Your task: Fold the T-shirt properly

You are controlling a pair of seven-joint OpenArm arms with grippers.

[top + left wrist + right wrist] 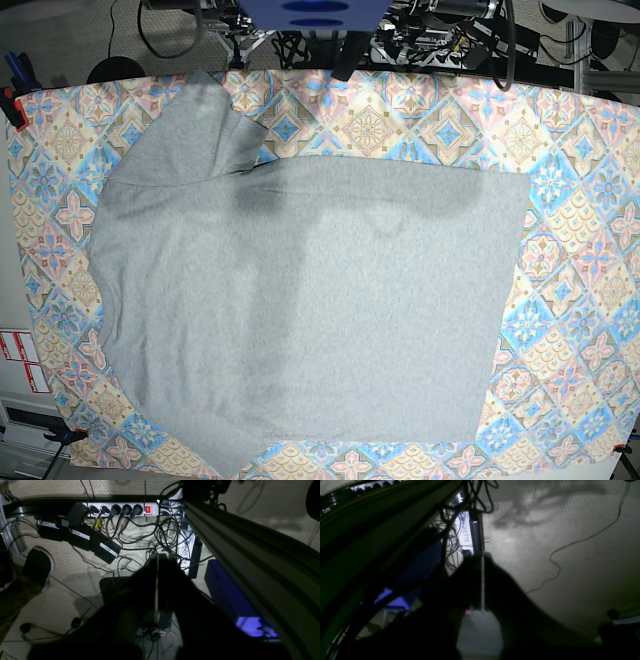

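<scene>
The T-shirt (310, 310) lies spread flat on the patterned cloth (580, 300) covering the bench, one sleeve (190, 135) reaching toward the far left corner. Beyond the far edge, cables and equipment (430, 30) crowd together.

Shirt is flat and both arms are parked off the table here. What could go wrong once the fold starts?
1. The T-shirt covers most of the cloth underneath, so a low pinch at its edge might lift both layers.
2. One sleeve lies tucked and creased at the far corner; folding over it could leave a lopsided result.
3. Both wrist views show the floor, cables and other equipment, so neither shows the shirt yet.
</scene>
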